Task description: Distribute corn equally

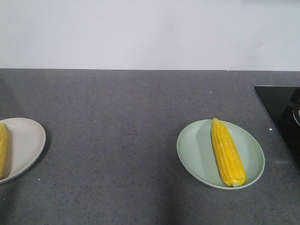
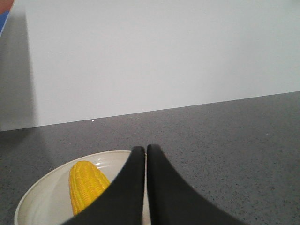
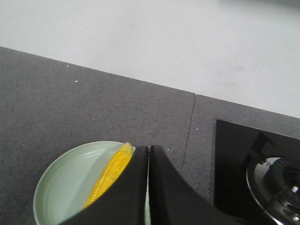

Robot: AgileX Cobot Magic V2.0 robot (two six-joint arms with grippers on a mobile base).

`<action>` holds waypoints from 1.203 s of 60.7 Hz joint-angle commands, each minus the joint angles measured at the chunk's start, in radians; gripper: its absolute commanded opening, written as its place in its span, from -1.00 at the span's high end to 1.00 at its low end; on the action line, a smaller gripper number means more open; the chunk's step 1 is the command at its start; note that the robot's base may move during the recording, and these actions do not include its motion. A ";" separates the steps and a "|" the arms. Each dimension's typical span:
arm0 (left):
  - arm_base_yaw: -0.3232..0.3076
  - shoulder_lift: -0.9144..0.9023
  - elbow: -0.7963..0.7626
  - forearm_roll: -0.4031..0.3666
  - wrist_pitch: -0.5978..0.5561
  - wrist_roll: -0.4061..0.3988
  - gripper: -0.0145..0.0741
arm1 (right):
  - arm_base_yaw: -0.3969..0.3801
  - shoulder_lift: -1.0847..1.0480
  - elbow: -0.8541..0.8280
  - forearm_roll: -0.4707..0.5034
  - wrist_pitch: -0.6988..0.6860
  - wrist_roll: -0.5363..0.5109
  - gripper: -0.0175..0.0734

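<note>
From the front view, one bright yellow husked corn cob (image 1: 228, 153) lies lengthwise on the pale green oval plate (image 1: 197, 152) at the right of the speckled dark grey surface (image 1: 117, 122), and a second yellow cob (image 1: 3, 149) shows only as a sliver on the cream round plate (image 1: 28, 140) cut off by the left edge. Neither arm appears here. One cob per plate suggests the split is already even, though the cropped cream plate could hide more. The risk I see is an uneven count going unnoticed, or a cob rolling off a shallow rim if a plate is nudged.

In the left wrist view, the left gripper's black fingers (image 2: 133, 187) are pressed together with nothing between them, poised above and just in front of the cream plate (image 2: 37, 206), where the cob's tapered end (image 2: 84, 185) rests. Dropping straight down from this pose would strike the cob or tip the plate.

In the right wrist view, the right gripper's black fingers (image 3: 136, 187) are likewise closed and empty, held back short of the green plate (image 3: 61, 187) with its cob (image 3: 110, 176). The black glass hob (image 3: 243, 159) with its burner sits near on the right; a wide swing could clip it.
</note>
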 commanded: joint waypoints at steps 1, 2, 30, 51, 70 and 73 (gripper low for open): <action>-0.002 -0.015 0.010 -0.011 -0.081 -0.010 0.69 | 0.000 -0.029 -0.024 -0.097 -0.098 0.143 0.64; -0.002 -0.015 0.010 -0.011 -0.081 -0.010 0.69 | 0.000 -0.035 -0.024 -0.129 -0.098 0.166 0.64; -0.002 -0.015 0.010 -0.011 -0.081 -0.010 0.69 | -0.001 -0.375 0.493 -0.353 -0.490 0.388 0.64; -0.002 -0.015 0.010 -0.011 -0.081 -0.010 0.69 | -0.002 -0.544 0.785 -0.311 -0.680 0.383 0.64; -0.002 -0.015 0.010 -0.011 -0.081 -0.010 0.69 | -0.002 -0.547 0.787 -0.311 -0.683 0.360 0.64; -0.002 -0.015 0.010 -0.011 -0.081 -0.010 0.69 | -0.001 -0.547 0.787 -0.311 -0.683 0.360 0.64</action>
